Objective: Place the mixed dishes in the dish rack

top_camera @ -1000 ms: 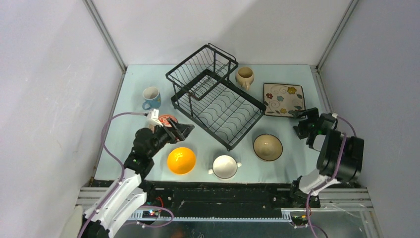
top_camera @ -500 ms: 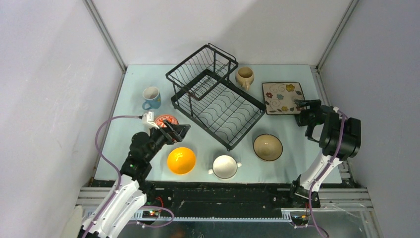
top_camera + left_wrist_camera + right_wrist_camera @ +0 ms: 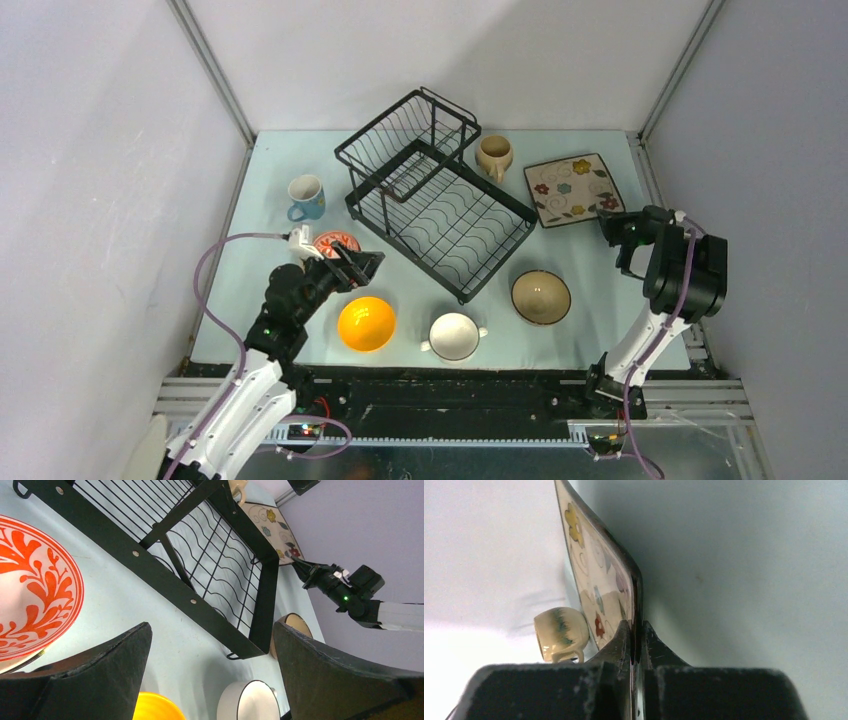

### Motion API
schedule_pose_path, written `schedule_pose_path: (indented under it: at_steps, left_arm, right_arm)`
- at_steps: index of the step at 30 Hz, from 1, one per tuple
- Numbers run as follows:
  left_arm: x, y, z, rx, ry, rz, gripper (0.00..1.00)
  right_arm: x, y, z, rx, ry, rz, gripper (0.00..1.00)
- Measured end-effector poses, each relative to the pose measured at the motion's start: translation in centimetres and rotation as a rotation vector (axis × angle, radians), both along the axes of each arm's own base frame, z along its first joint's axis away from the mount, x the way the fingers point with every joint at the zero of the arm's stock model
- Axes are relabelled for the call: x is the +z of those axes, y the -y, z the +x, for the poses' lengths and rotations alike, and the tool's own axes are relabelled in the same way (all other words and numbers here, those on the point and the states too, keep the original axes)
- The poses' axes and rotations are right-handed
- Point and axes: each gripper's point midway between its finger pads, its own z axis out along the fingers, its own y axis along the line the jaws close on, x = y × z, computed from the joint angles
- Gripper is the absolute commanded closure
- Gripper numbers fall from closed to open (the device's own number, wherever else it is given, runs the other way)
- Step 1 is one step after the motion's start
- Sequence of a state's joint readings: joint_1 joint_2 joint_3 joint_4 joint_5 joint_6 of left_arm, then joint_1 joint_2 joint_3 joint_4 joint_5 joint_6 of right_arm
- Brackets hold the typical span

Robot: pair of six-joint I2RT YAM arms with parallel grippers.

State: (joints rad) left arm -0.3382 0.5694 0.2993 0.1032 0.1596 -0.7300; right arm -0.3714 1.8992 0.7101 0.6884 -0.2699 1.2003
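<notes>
Right wrist view, right claw [image 3: 635, 632] clenched on dark-rimmed square cream floral plate [image 3: 591, 575], left claw [image 3: 211, 626] gaping.

Pale blue table top [image 3: 280, 150] boxed in on 3 sides by plain grey-white walls [image 3: 400, 50] w/ metal corner posts [image 3: 212, 68], black rail [image 3: 450, 385] along near edge, soft even light, back wall brightest.

Pinches plate [image 3: 594, 565] edge-on with gripper [image 3: 636, 645], fingers tight against both faces. Shows floral face at left, mug [image 3: 560, 632] just beside it.
</notes>
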Motion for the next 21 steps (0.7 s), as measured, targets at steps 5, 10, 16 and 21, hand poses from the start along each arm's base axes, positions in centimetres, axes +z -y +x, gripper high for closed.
schedule_pose_path:
  at_steps: [5, 10, 16, 21]
  left_arm:
    - [0.0, 0.0, 0.0, -0.001, 0.001, 0.005, 0.02]
    - [0.0, 0.0, 0.0, -0.002, 0.002, 0.004, 0.03]
    - [0.1, 0.0, 0.0, -0.003, 0.005, 0.003, 0.03]
    - [0.3, 0.1, -0.2, -0.007, 0.014, -0.002, 0.03]
  right_arm:
    - [2.7, -0.1, -0.4, 0.004, 0.03, -0.093, 1.0]
    - [4.5, 0.3, -2.9, -0.03, 0.003, -0.186, 1.0]
    - [7.2, 1.6, -5.2, -0.096, -0.023, -0.286, 1.0]
    - [8.7, 2.3, -6.7, -0.117, -0.042, -0.359, 1.0]
